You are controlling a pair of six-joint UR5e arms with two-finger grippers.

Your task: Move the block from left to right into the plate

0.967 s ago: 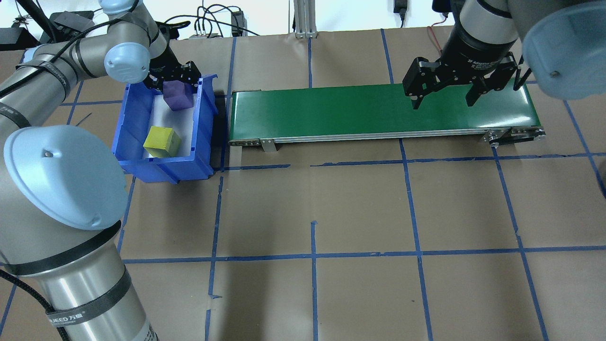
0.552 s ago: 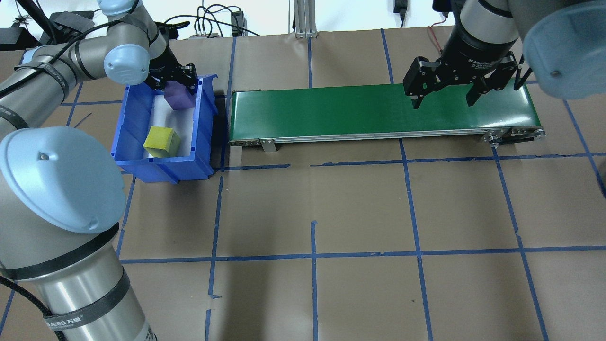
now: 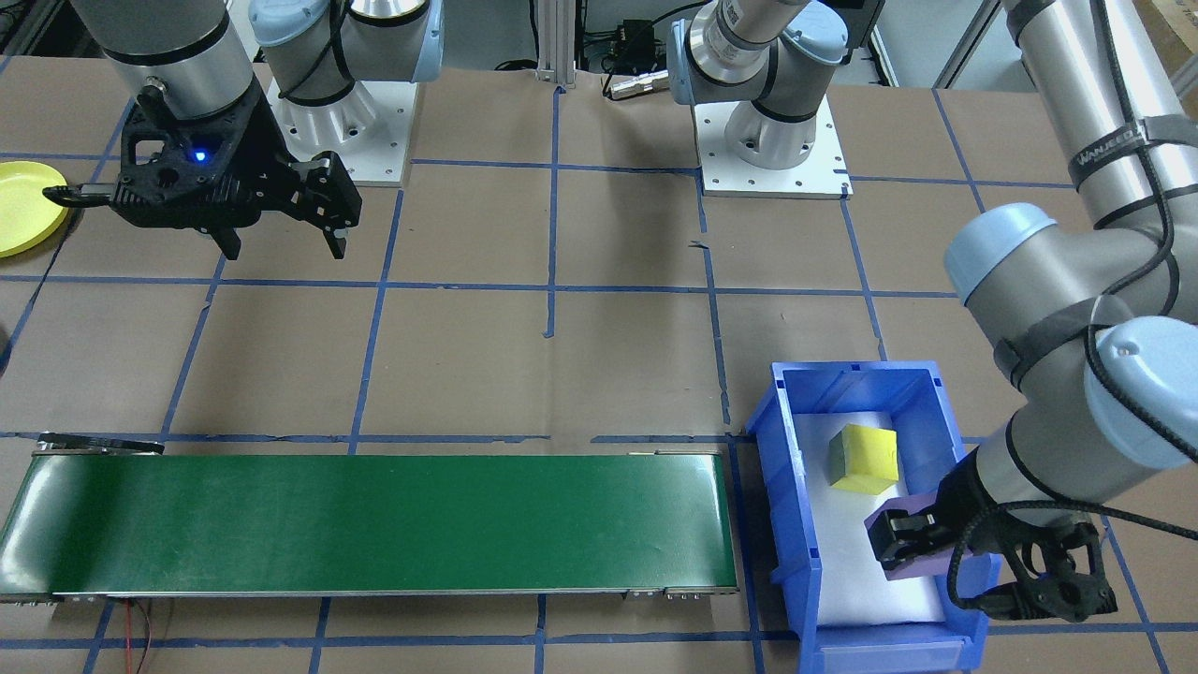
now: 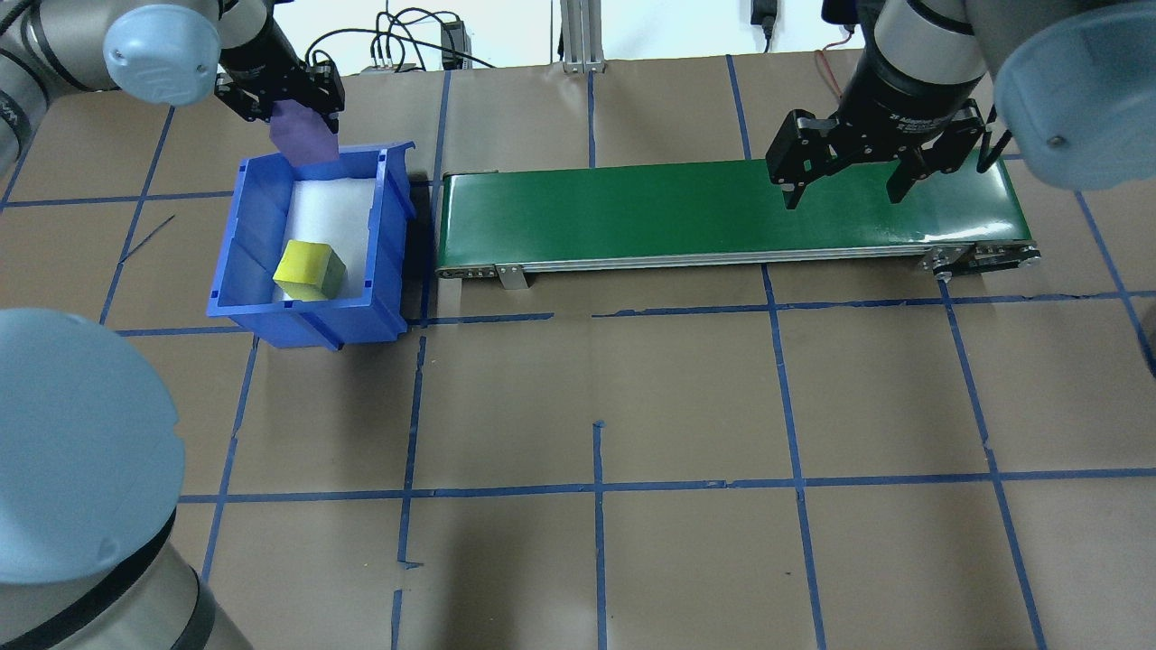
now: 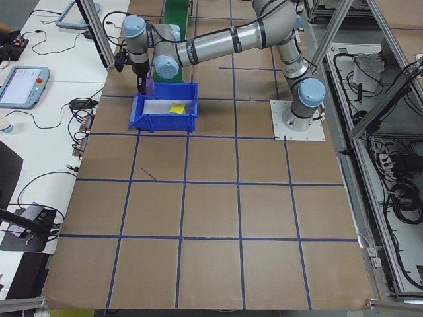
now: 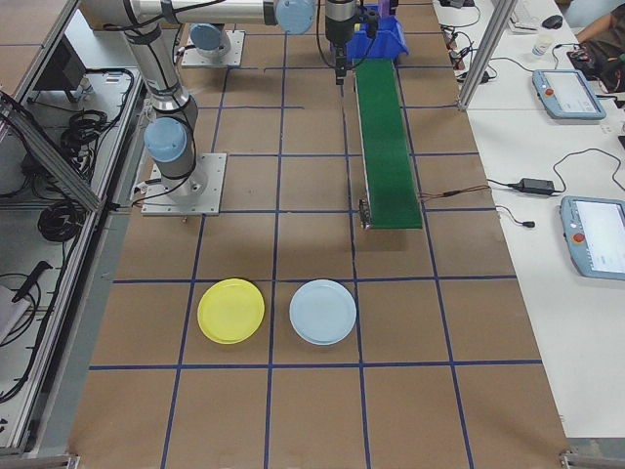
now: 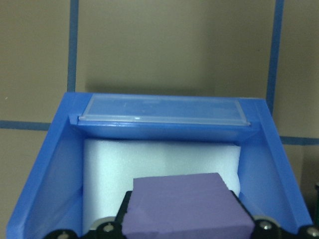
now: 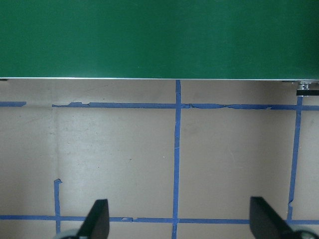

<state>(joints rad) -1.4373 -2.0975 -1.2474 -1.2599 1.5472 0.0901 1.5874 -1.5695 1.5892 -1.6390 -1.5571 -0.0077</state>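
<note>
My left gripper (image 4: 293, 110) is shut on a purple block (image 4: 303, 135), held in the air over the far end of the blue bin (image 4: 398, 194). In the left wrist view the purple block (image 7: 187, 205) sits between the jaws above the bin's white liner. A yellow-green block (image 4: 309, 268) rests inside the bin. My right gripper (image 4: 844, 187) hangs open and empty over the table in front of the green conveyor (image 4: 632, 212). The yellow plate (image 6: 230, 311) lies on the table off the conveyor's right end, also seen as the plate (image 3: 21, 208) beside my right gripper (image 3: 281, 245).
A pale blue plate (image 6: 322, 312) lies next to the yellow one. The bin stands just off the conveyor's left end. Blue tape lines grid the brown table. Cables and devices (image 4: 406, 45) lie along the far edge.
My left gripper has risen with the purple block, lifting it out of the bin and toward the far side. The right gripper has stayed put.
</note>
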